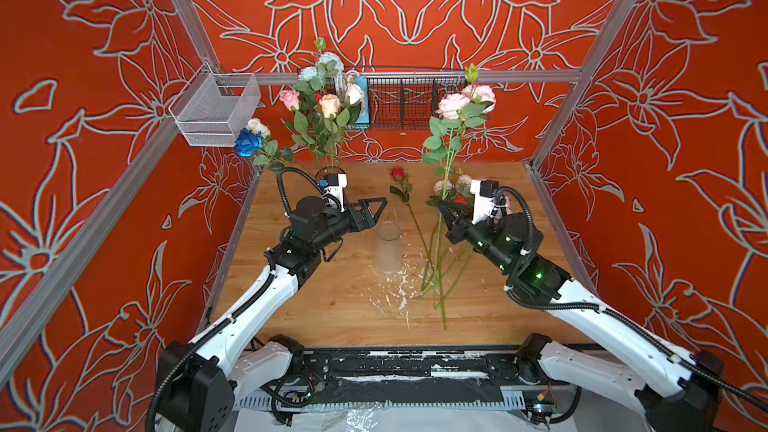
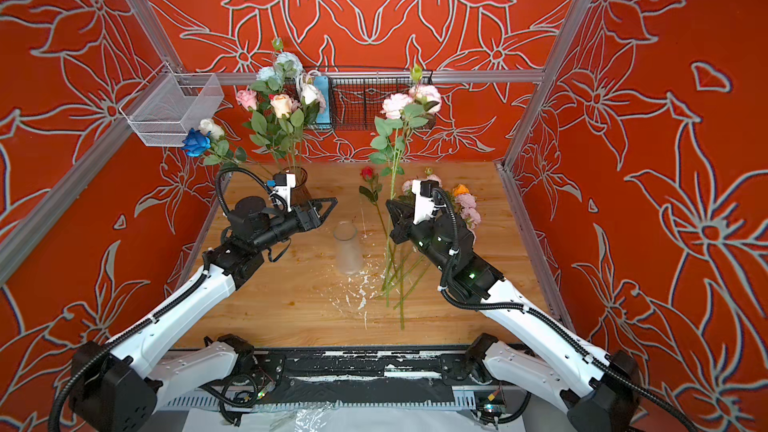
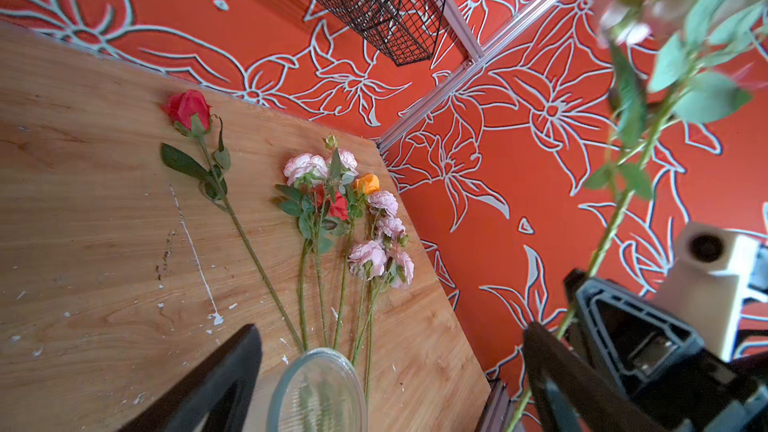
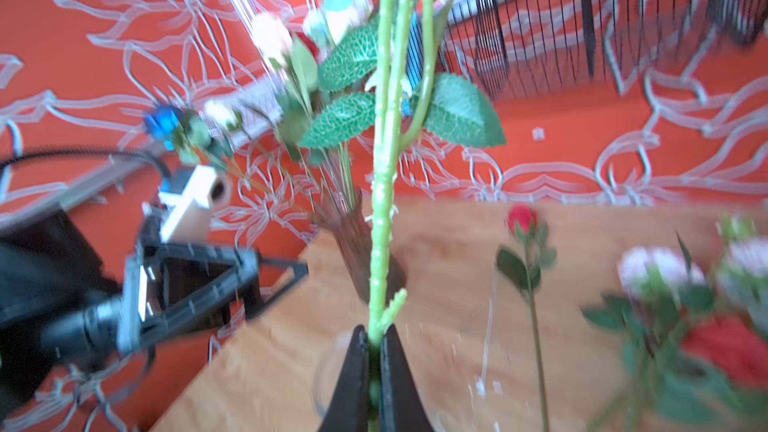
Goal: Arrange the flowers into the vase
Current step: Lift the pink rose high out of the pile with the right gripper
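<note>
A clear empty vase (image 1: 388,249) (image 2: 348,249) (image 3: 318,392) stands mid-table. My right gripper (image 1: 442,205) (image 2: 390,205) (image 4: 374,342) is shut on the green stem of a tall pink flower (image 1: 453,105) (image 2: 397,105), held upright to the right of the vase. My left gripper (image 1: 380,205) (image 2: 330,205) (image 3: 390,328) hangs open and holds nothing, above and just left of the vase rim. A red rose (image 1: 398,173) (image 3: 189,110) and several other flowers (image 3: 345,209) lie on the table beyond the vase. A darker vase (image 2: 297,184) at the back left holds several flowers (image 1: 328,105).
A blue rose (image 1: 248,142) and a white one lean out at the back left. A white mesh basket (image 1: 216,112) hangs on the left rail and a black wire basket (image 1: 407,103) on the back rail. White flecks (image 1: 395,292) mark the wooden table (image 1: 332,313).
</note>
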`<state>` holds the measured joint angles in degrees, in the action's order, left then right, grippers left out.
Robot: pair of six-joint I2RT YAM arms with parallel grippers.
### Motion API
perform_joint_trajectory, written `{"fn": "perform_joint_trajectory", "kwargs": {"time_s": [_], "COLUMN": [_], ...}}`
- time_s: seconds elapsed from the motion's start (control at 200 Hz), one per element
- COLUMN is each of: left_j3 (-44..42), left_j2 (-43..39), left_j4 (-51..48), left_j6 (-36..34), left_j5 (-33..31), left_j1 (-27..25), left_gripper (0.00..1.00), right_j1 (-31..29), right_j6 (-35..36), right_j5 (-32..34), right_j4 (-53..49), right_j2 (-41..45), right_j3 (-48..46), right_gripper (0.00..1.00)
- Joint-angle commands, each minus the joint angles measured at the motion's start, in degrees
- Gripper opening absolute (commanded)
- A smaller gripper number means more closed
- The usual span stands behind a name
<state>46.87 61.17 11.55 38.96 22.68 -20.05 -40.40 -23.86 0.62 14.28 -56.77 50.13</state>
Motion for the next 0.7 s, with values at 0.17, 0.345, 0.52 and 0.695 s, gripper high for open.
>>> {"fn": "perform_joint_trajectory", "kwargs": {"time_s": [0.17,0.345,0.52,0.695], "left_j3": [-4.1,-3.7,-3.8,-3.8], "left_j2": [-9.4,-9.2,-9.0,-9.0], "left_j4": [2.3,1.7,2.1,2.2], "left_j6": [-2.2,-2.8,-2.5,-2.2], "left_j5": [-10.4,-10.4,-10.1,-9.7], "left_j1": [-0.3,-0.2,-0.2,0.0], "left_gripper": [1.00,1.00,1.00,1.00], "right_j1": [-2.5,-3.4,-4.1,-4.4], "right_j6": [11.7,12.8,13.3,12.1], "right_j5": [0.3,-2.0,-2.7,-2.2], "right_j4": [11.8,10.6,14.1,18.2], "right_j2": [-13.7,-22.3,-27.9,-29.8], "right_j3": [22.4,32.9,32.2,25.2], "right_gripper": [0.00,0.00,0.00,0.00]}}
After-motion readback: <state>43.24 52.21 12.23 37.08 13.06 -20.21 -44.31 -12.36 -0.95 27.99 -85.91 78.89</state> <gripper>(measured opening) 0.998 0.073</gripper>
